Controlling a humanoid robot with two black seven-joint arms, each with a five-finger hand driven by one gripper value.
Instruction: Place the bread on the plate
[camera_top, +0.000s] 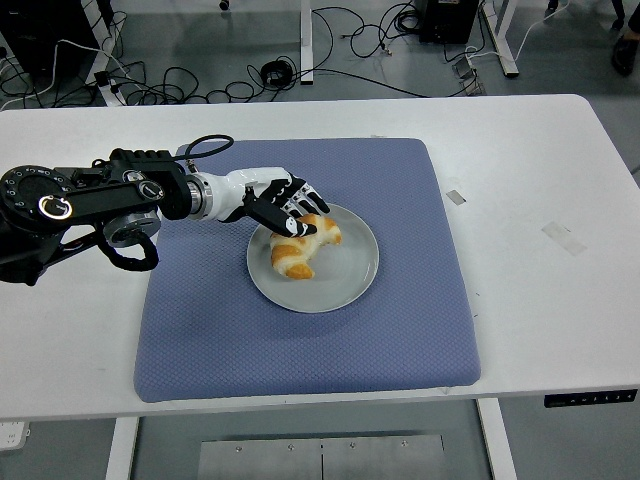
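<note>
The bread, a golden croissant, lies on the grey round plate in its left half. The plate sits on the blue mat. My left hand reaches in from the left, and its black and white fingers are curled over the croissant's upper end, still holding it. The thumb is at the bread's left side. My right arm does not show.
The blue mat covers the middle of the white table. Small pieces of tape lie on the table to the right. Cables lie on the floor beyond the far edge.
</note>
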